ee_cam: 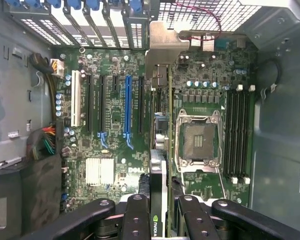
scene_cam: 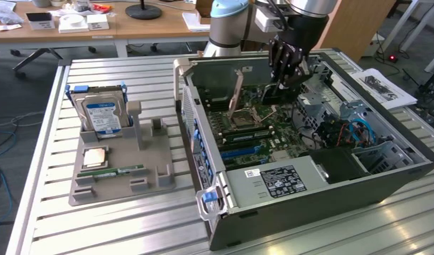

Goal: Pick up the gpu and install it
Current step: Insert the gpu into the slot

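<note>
- Surface: one slatted metal table (scene_cam: 117,228); wooden desks (scene_cam: 160,29) stand behind it, with grey floor on either side.
- Container 1, at the exterior view's left: one grey moulded tray (scene_cam: 151,154) lying flat on the table.
  - One hard drive (scene_cam: 103,114) with a blue label, upright in a slot.
  - One processor chip (scene_cam: 95,156), lying flat.
  - One narrow green memory stick (scene_cam: 121,171), lying flat just beside the chip.
- Container 2, centre to right: one open computer case (scene_cam: 309,212) lying on its side with the motherboard (ee_cam: 115,125) facing up.
  - One white slot (ee_cam: 75,97).
  - One blue slot (ee_cam: 128,107).
  - One empty processor socket (ee_cam: 200,140).
- Tool: one gripper (scene_cam: 284,79) (ee_cam: 160,212), reaching down inside the case with its fingers (ee_cam: 135,217) closed on the gpu (scene_cam: 274,96) (ee_cam: 158,170).
- Task item: one gpu, held edge-on above the board between the blue slot and the socket. Its silver bracket (ee_cam: 162,47) is short of the case's rear wall; it is not yet seated.
- Far right: one printed sheet (scene_cam: 384,87) on the table.
</note>
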`<state>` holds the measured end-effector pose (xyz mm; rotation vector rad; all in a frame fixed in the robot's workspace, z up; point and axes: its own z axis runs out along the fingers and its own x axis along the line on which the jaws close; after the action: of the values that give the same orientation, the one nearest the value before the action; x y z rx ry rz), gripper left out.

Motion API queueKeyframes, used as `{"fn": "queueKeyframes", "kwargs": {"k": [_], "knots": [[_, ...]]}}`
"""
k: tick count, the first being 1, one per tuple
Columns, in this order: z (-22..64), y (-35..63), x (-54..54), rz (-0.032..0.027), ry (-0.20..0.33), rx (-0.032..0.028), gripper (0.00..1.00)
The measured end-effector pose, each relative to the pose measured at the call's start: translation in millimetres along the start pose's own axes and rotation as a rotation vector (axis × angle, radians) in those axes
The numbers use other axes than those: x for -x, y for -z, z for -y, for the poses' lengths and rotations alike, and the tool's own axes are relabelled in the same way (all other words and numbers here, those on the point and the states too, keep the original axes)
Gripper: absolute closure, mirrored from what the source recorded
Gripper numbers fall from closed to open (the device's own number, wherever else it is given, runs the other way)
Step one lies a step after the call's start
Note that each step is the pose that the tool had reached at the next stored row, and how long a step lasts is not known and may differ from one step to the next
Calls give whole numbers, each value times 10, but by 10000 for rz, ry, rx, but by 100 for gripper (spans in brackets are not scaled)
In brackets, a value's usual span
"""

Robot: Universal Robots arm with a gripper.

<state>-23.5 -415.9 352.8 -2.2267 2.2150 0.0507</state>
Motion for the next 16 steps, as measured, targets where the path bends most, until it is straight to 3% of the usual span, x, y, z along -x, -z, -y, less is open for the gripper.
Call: {"fn": "queueKeyframes", "kwargs": {"k": [16], "knots": [[-40,-153,-3,0,1,1,73]]}}
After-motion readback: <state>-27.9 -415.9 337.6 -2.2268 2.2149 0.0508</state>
